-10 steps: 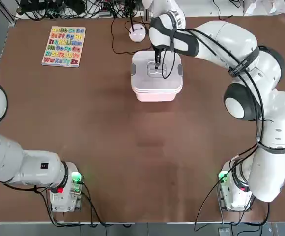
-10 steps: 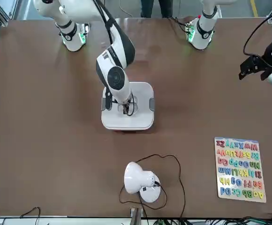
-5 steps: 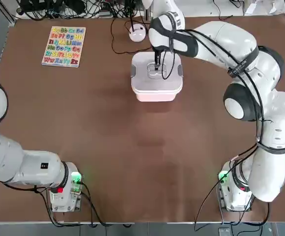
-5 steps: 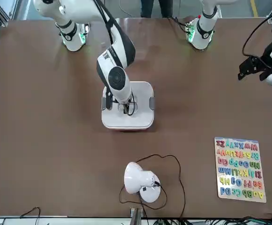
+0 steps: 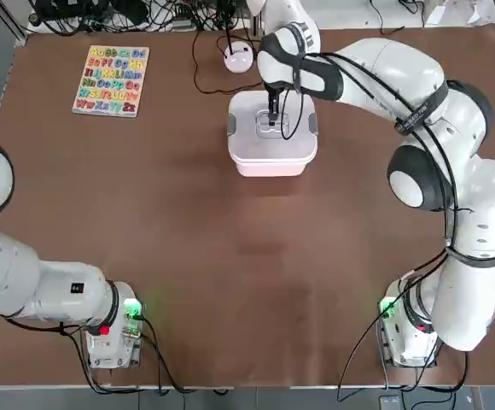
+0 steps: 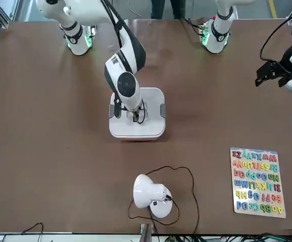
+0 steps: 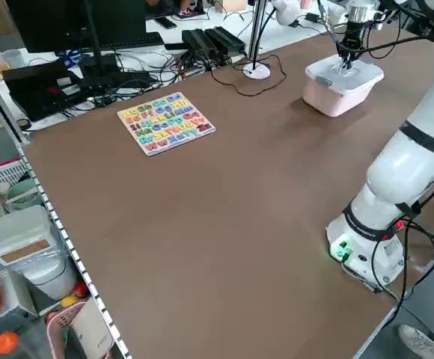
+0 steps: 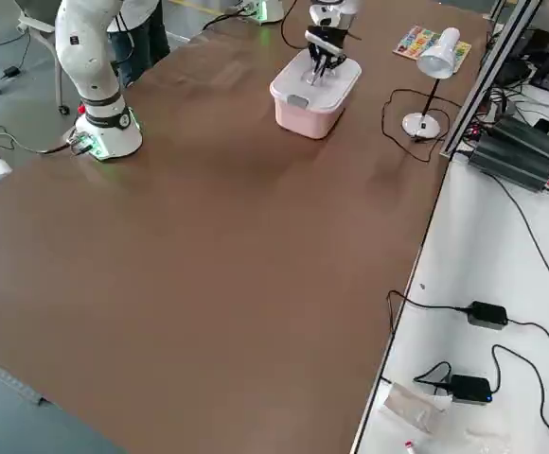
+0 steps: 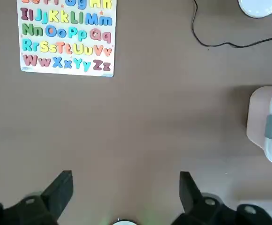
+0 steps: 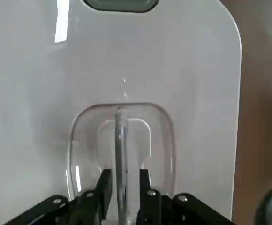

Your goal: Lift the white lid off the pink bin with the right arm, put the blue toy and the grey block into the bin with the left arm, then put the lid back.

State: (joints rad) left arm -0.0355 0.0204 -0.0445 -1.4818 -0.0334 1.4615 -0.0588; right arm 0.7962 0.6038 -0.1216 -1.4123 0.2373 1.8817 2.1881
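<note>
Smooth brown tabletop (image 5: 188, 222) with a soft sheen under everything here; okay, so the right gripper (image 10: 125, 172) is right above the pink bin, dark fingers a modest gap apart, one on each side of the clear, rod-like handle (image 10: 121, 140) in its rounded recess, with a bit of space showing on both sides, so I'd call it straddling rather than gripping; the white lid (image 10: 197, 93) is glossy plastic with rounded corners and grey clips, sitting on top of the pink bin (image 5: 269, 168), a pale squarish tub; the left gripper (image 9: 126, 173) is wide open and empty, well off to the bin's left; also left of the bin is a flat alphabet board (image 5: 111, 81) with chunky colourful letters; just past the bin, away from the robot, there's a white lamp (image 6: 148, 191) with a rounded head and thin black cable (image 6: 192, 186).
</note>
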